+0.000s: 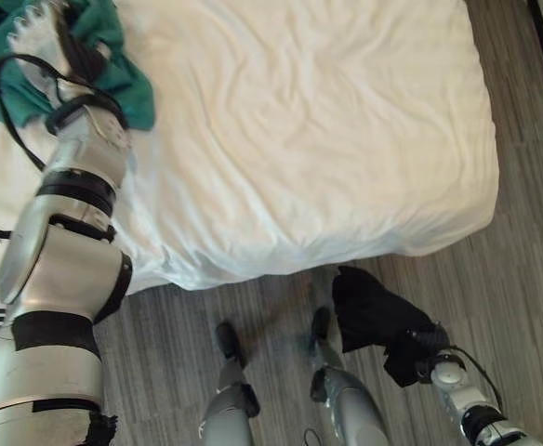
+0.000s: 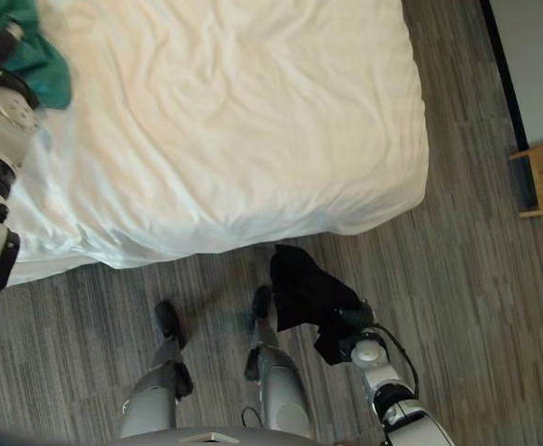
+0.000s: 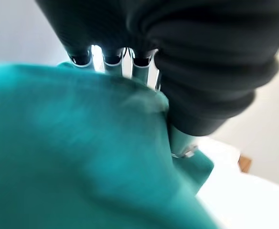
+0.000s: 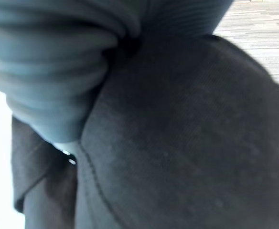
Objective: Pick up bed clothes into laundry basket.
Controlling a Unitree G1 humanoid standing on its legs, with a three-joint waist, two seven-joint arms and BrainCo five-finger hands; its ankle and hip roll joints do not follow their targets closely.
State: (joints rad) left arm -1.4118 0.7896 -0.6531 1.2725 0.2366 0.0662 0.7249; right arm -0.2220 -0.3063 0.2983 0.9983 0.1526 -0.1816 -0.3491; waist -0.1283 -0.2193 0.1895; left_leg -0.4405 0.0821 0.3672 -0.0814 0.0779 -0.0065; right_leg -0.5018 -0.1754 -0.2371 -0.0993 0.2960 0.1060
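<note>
Left hand fingers buried in green garment, right hand gripping black garment above floor

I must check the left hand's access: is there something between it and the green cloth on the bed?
Nothing visible. The left hand already lies on the green cloth, which bunches against its fingers.

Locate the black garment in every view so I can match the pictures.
Left eye view: black garment hangs over the floor below the bed's near edge, lower right, at the right hand.
Right eye view: same garment, lower centre.
Right wrist view: dark cloth covers most of the picture.
Left wrist view: teal garment instead.
Shared landmark: the white bed.
</note>
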